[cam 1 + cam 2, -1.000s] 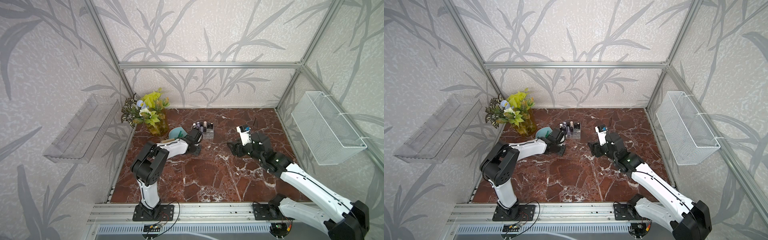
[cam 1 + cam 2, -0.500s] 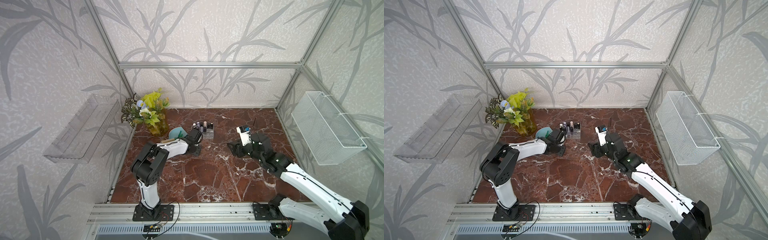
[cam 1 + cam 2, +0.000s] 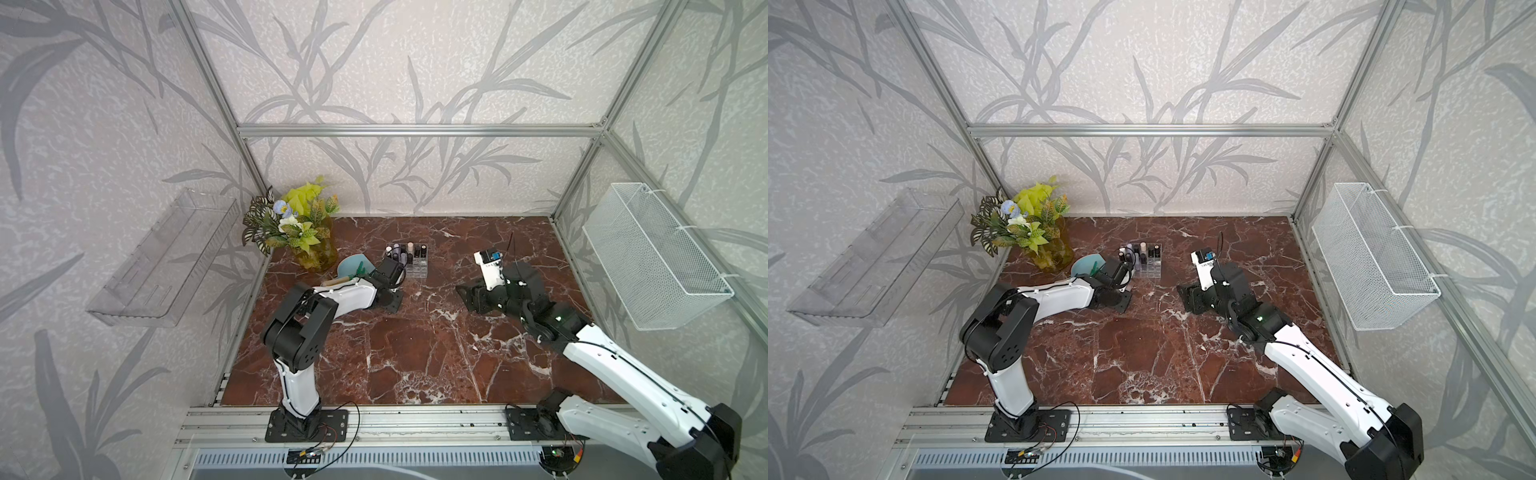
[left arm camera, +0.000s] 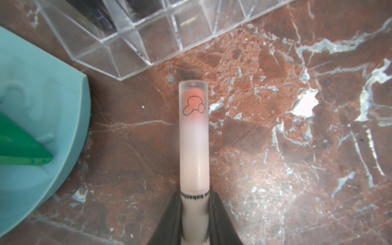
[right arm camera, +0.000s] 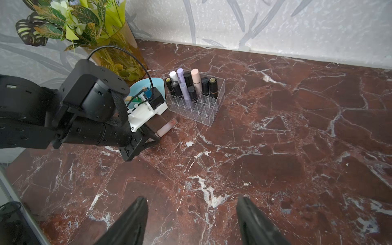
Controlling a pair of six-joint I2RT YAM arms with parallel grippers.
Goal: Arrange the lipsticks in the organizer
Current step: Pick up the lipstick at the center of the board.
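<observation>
Left wrist view: your left jaws were clenched on one end of a pale pink lipstick (image 4: 194, 137), its cap aimed at the organizer (image 4: 131, 48), near it but not touching. The other lipsticks (image 5: 192, 84) stood upright in its far rows. Your right jaws hung released over the surface (image 5: 275, 148).

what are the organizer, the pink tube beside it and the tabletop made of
Organizer: clear hard plastic, probably acrylic; see-through walls with glossy edges.
Pink tube: frosted translucent plastic, matte; the coral stick shows through dimly.
Tabletop: red-brown marble look, polished; white veins and glare, possibly a printed sheet.
</observation>
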